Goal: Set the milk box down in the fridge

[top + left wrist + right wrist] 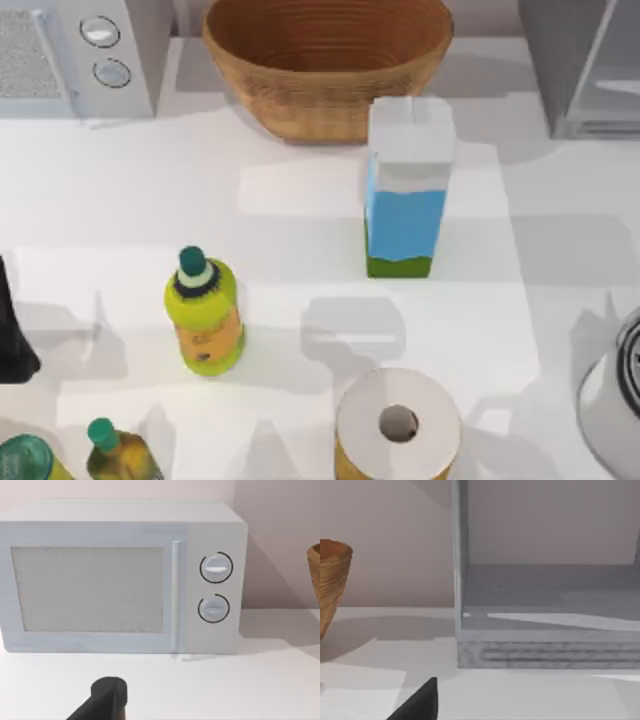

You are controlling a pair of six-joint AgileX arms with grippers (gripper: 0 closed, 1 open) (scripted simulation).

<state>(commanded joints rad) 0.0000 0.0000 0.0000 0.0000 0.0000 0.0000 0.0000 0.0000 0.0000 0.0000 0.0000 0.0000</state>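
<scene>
The milk box [405, 190] stands upright on the white table, a little right of centre, with a white top, blue middle and green bottom band. The fridge [580, 70] is the silvery grey cabinet at the back right corner. In the right wrist view the fridge [545, 605] faces me open, showing its grey inside floor. My left gripper [10, 330] is a dark shape at the table's left edge, far from the milk box. A dark tip of my left gripper [107, 700] faces the microwave. A dark tip of my right gripper [420, 702] sits low before the fridge. Nothing is held.
A light grey microwave [80, 50] stands back left and a woven basket [325, 60] back centre, just behind the milk box. A yellow-green bottle [205, 315], a paper roll [398, 425], two green-capped bottles [110, 450] and a round metal vessel [615, 400] crowd the front.
</scene>
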